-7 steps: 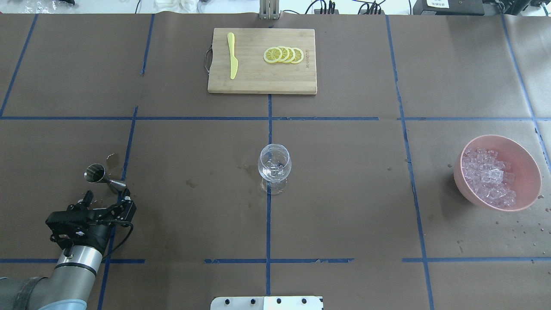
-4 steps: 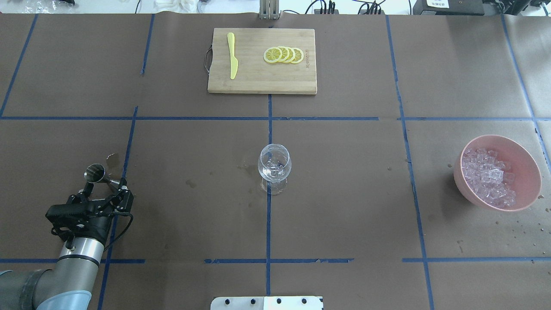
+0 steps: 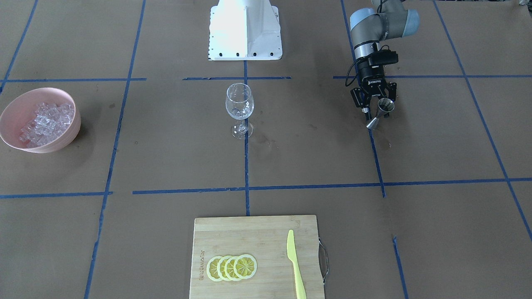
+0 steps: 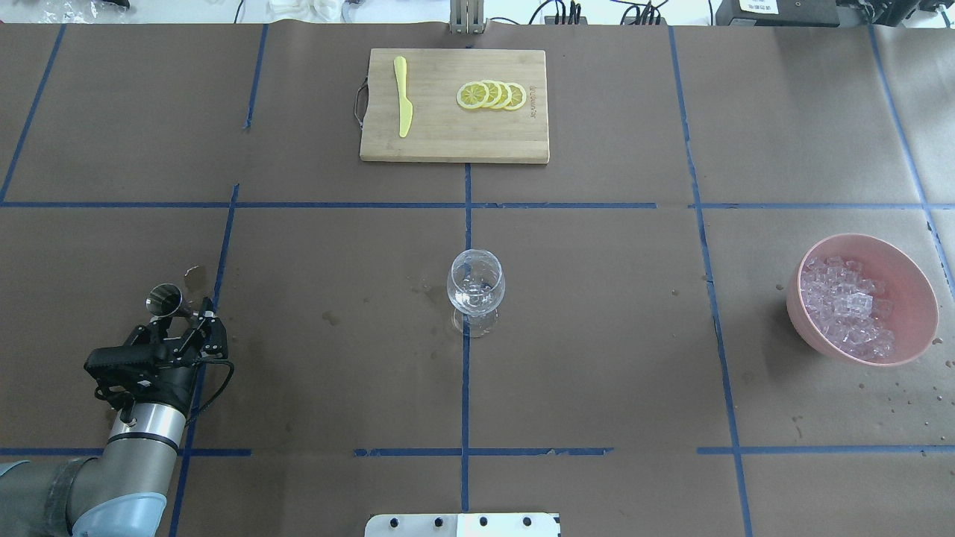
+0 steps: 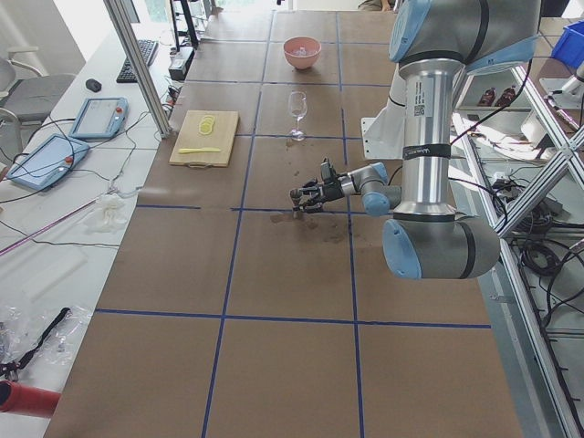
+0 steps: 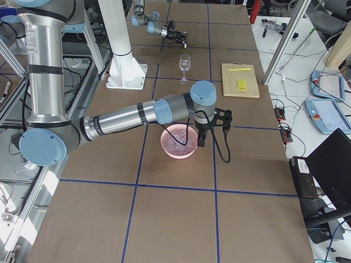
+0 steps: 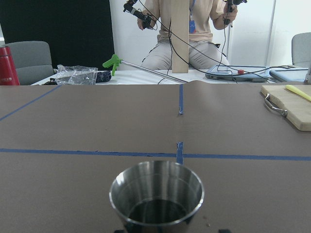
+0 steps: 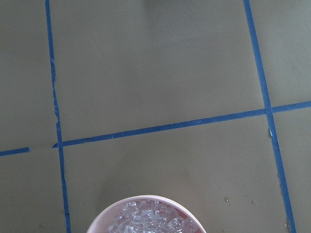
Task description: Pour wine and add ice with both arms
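Observation:
A steel jigger (image 4: 166, 299) stands on the brown paper at the near left. My left gripper (image 4: 188, 317) is open, with one finger on each side of the jigger's waist; this also shows in the front view (image 3: 376, 111). The jigger's cup (image 7: 156, 191) fills the bottom of the left wrist view. A clear stemmed glass (image 4: 476, 288) stands at the table's middle. The ice (image 4: 847, 307) lies heaped in a pink bowl (image 4: 919, 328) at the right. My right gripper (image 6: 202, 141) hangs over that bowl, seen only from the side; it is open.
A wooden cutting board (image 4: 455, 142) with lemon slices (image 4: 491, 95) and a yellow knife (image 4: 403, 104) lies at the far centre. The white pedestal (image 3: 245, 29) stands at the near edge. Wet spots mark the paper near the glass and the bowl.
My left gripper has moved forward to the jigger, and its fingers now straddle it. The jigger, glass and bowl have not moved.

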Controlling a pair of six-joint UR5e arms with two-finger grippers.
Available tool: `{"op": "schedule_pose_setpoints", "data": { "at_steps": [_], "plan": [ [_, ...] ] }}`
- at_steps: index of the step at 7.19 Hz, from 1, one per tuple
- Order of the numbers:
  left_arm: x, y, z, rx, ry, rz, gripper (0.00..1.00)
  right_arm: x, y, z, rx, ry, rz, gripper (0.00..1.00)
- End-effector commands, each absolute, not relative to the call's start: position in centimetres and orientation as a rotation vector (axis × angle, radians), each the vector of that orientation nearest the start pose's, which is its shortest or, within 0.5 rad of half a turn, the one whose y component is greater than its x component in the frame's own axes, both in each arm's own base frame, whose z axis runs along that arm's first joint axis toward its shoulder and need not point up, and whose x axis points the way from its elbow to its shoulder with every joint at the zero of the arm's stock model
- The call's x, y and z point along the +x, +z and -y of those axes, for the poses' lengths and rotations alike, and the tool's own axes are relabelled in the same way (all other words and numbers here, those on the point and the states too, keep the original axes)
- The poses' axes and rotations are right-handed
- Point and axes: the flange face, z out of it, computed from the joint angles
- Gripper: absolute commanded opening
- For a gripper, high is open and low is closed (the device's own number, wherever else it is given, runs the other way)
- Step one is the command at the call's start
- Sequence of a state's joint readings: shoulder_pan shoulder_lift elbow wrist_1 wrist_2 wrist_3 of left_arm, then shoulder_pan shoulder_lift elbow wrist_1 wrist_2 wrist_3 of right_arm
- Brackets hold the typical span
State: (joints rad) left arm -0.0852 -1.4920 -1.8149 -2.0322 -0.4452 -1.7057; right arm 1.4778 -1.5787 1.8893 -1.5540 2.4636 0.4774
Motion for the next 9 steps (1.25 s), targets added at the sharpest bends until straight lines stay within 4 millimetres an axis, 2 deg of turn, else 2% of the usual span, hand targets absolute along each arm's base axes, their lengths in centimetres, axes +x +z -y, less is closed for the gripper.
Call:
{"op": "schedule_pose_setpoints", "data": {
  "at_steps": [1, 2, 5, 6, 7, 8, 9],
  "plan": [
    [43.8, 50.5, 26.6, 1.086, -0.546, -0.575, 0.54, 0.9, 49.4, 48.8, 0.043, 0.206, 0.936, 1.0],
    [43.8, 50.5, 26.6, 1.084, -0.546, -0.575, 0.49, 0.9, 49.4, 48.8, 0.045, 0.205, 0.936, 1.0],
    [44.4, 50.7, 26.6, 1.081, -0.543, -0.572, 0.47, 0.9, 49.4, 48.8, 0.045, 0.205, 0.935, 1.0],
    [44.5, 50.7, 26.6, 1.081, -0.544, -0.574, 0.43, 0.9, 49.4, 48.8, 0.045, 0.205, 0.935, 1.0],
    [44.5, 50.7, 26.7, 1.08, -0.546, -0.575, 0.14, 0.9, 49.4, 48.8, 0.045, 0.205, 0.935, 1.0],
    [44.3, 50.7, 26.8, 1.076, -0.566, -0.584, 0.0, 0.8, 49.4, 48.8, 0.044, 0.205, 0.935, 1.0],
    [43.6, 48.5, 27.2, 1.067, -0.616, -0.634, 0.0, 0.7, 49.4, 48.8, 0.044, 0.202, 0.935, 1.0]
  ]
}}
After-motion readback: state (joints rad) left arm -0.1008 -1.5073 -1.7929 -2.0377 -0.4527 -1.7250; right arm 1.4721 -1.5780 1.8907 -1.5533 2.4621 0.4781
